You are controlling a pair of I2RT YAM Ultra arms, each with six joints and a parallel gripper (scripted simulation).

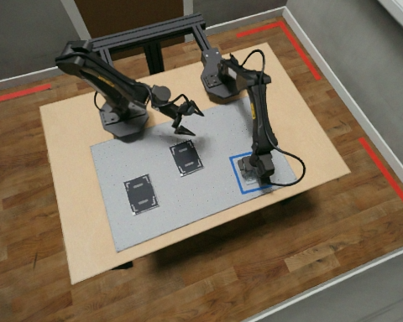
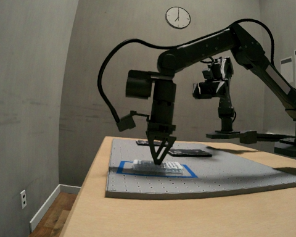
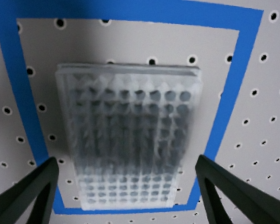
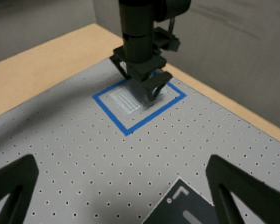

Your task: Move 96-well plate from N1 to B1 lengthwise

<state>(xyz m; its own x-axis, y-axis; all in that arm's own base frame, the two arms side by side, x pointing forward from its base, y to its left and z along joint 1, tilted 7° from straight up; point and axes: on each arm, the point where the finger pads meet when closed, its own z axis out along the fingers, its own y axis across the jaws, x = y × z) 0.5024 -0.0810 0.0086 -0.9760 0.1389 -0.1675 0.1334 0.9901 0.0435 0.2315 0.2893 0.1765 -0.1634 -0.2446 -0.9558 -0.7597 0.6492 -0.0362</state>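
Note:
The clear 96-well plate (image 1: 250, 181) (image 2: 172, 167) (image 3: 128, 130) (image 4: 125, 101) lies flat on bench spot B1, lengthwise within the blue taped outline (image 1: 237, 175) (image 2: 120, 166) (image 3: 237, 65) (image 4: 111, 115). In the left wrist view one short end appears close to the tape. My left gripper (image 2: 158, 163) (image 3: 129, 163) is open above the plate, a fingertip out to each side with gaps between. In the top view the arm hides its fingers. Nest N1 (image 1: 141, 194) is a black plate holder with nothing on it. My right gripper (image 1: 198, 125) (image 4: 124, 163) is open and empty.
A second black nest (image 1: 185, 158) (image 2: 190, 152) lies between N1 and the outline, with nothing on it. The right gripper hangs above the board on the arms' side of this nest. The perforated grey board (image 1: 184, 197) carries the nests and the outline.

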